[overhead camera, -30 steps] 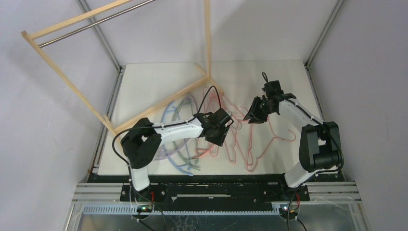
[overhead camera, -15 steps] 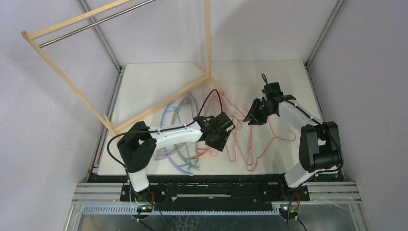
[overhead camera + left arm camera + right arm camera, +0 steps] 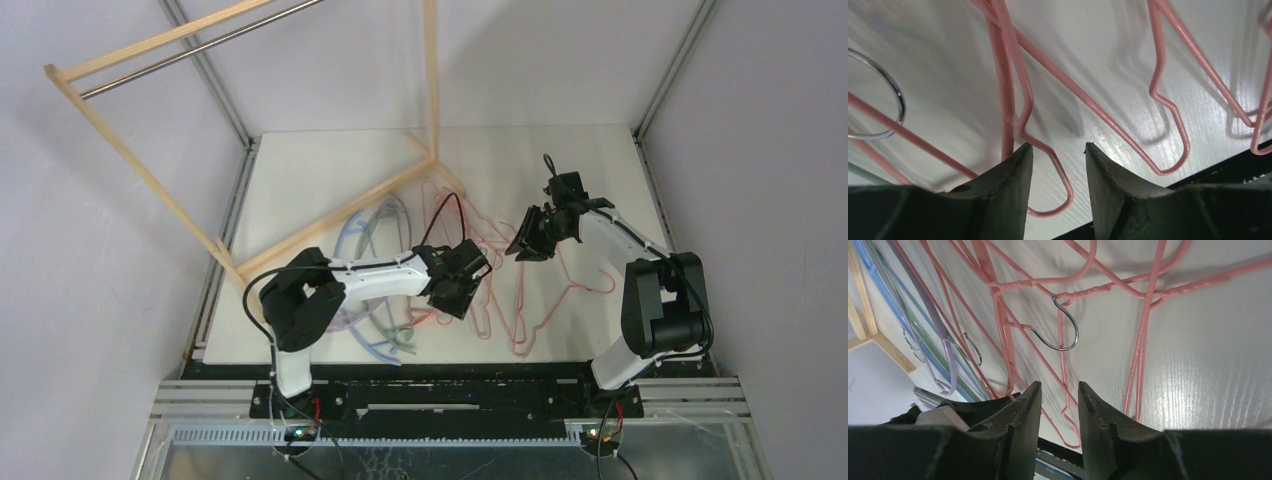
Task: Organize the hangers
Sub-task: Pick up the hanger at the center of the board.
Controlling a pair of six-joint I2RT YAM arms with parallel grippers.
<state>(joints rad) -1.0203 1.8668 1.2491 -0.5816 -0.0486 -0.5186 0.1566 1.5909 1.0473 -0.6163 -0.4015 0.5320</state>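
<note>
At left, a wooden rack point(image 3: 130, 160) leans. On the white table point(image 3: 300, 170), tangled hangers point(image 3: 1007, 90) lie between two arms. The left tool point(image 3: 462, 285) sits low, jaws parted over a pink wire loop. It should close squarely on one wire before lifting. The right tool point(image 3: 528, 240) hovers, jaws apart and empty.

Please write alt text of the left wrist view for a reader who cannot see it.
The left gripper, two dark fingers apart, hovers over thin pink wire hangers lying on a white table; one bent wire end lies between the fingertips. A metal hook curves at the left edge.
</note>
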